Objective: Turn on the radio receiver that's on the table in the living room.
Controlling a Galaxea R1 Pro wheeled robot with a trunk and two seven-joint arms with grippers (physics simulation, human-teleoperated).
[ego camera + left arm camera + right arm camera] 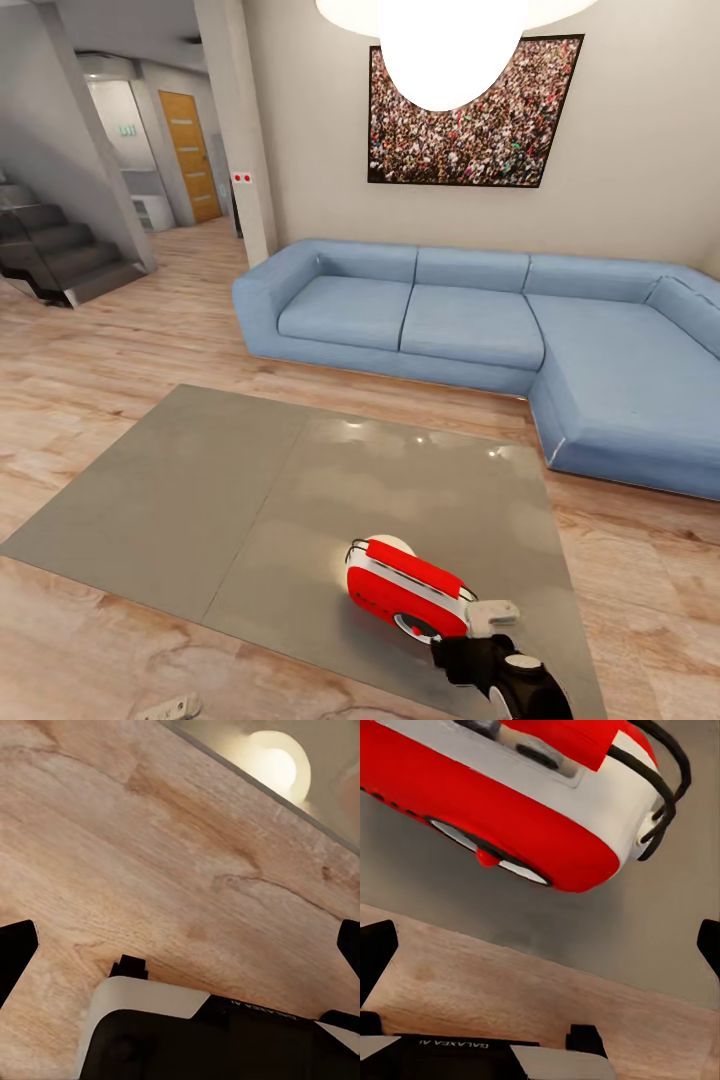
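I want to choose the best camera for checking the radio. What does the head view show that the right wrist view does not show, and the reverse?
Head view alone: the blue sofa, the crowd photo, the stairs and the whole table. Right wrist view alone: a close look at the dial and the buttons on top. Both: the radio receiver, the table top, the wood floor and the right end effector.

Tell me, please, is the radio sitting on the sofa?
No, in the head view the radio sits on the grey table, apart from the blue sofa behind it.
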